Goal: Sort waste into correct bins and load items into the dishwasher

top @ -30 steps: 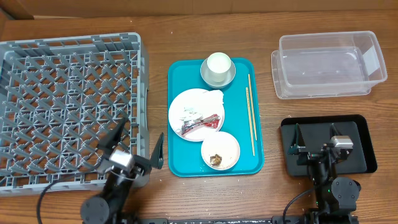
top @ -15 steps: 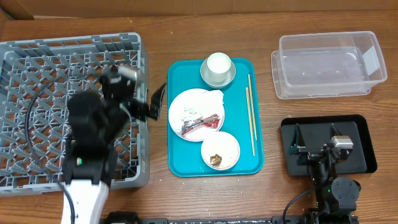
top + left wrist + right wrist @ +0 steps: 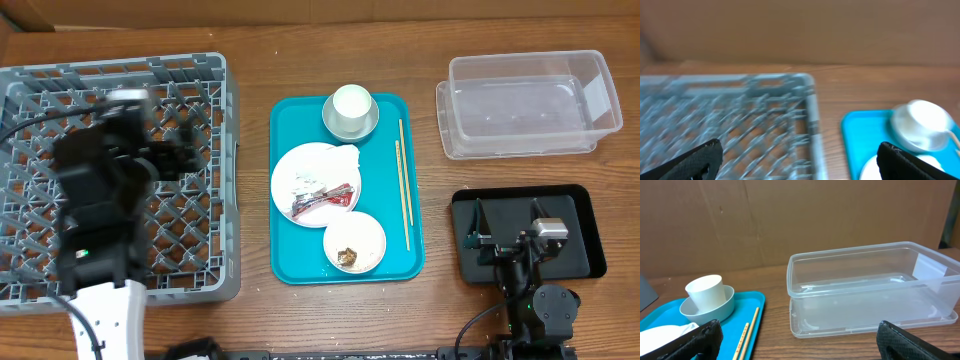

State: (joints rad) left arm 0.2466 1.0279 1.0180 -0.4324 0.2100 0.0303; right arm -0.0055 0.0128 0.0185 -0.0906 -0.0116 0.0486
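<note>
The grey dishwasher rack (image 3: 60,100) fills the left side, and my left gripper (image 3: 185,155) hovers open and empty above it, blurred. On the teal tray (image 3: 285,120) lies a white plate (image 3: 310,175) with a crumpled napkin (image 3: 345,158) and a red-brown wrapper (image 3: 325,197). A small bowl (image 3: 365,235) holds brown scraps (image 3: 349,256). A white cup (image 3: 352,105) stands in another bowl (image 3: 368,122), and chopsticks (image 3: 402,180) lie along the tray's right side. My right gripper (image 3: 507,212) stands open and empty above the black tray (image 3: 585,240).
The clear tub (image 3: 525,105) (image 3: 865,290) sits at the back right, with nothing in it. A cardboard wall closes off the back of the table in both wrist views. Bare wood lies between the teal tray and the bins.
My left arm has swung up from the table's front edge and leftward, so it is over the rack now. The right arm and all the objects have stayed put.
</note>
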